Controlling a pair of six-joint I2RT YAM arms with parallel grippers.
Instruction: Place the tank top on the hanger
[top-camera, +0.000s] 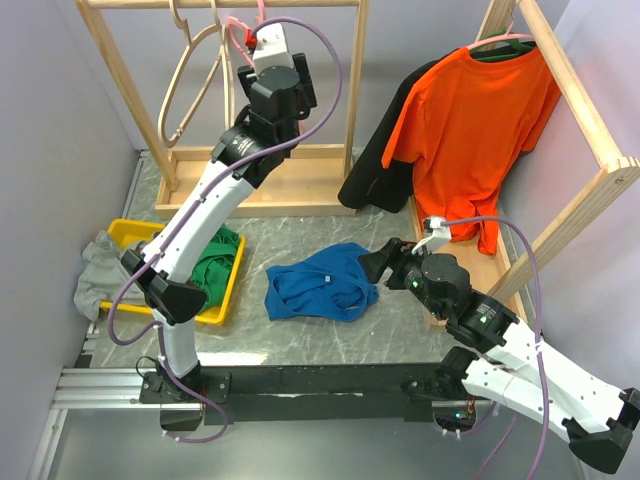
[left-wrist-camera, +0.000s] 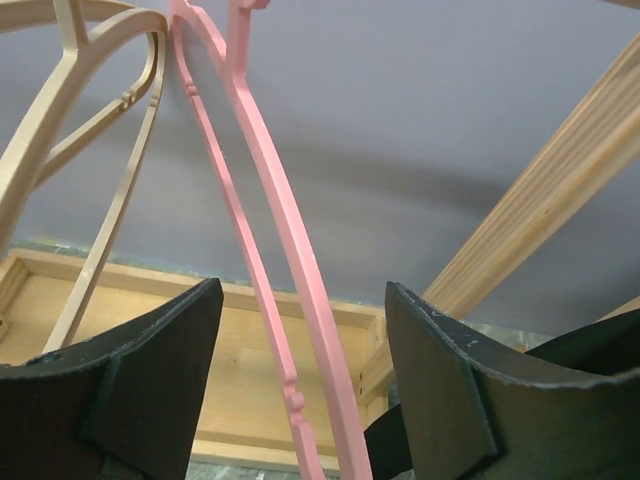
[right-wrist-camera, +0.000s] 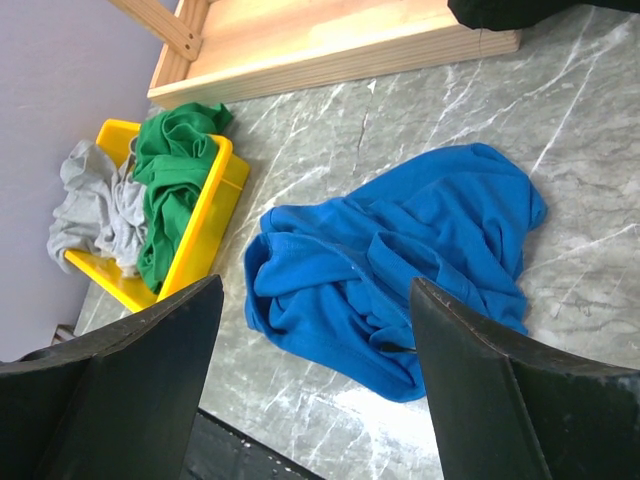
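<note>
Left gripper (left-wrist-camera: 300, 330): jaws released, spread either side of the hanger (left-wrist-camera: 285, 240); no contact seen.
Hanger: pink, up on the rack (top-camera: 127, 85) at 12 o'clock. Only the wrist view shows it between the jaws.
Tank top (top-camera: 322, 283): crumpled on the desk (top-camera: 300, 342), centre.
Right gripper (top-camera: 378, 262): jaws released, at the top's 3 o'clock edge.

The left arm (top-camera: 205, 210) stretches up and far forward, the left claw (left-wrist-camera: 303, 295) at its end gaping. The right arm (top-camera: 495, 335) sits low and bent, the right claw (right-wrist-camera: 315, 290) tilted downward, fingers wide apart.
</note>
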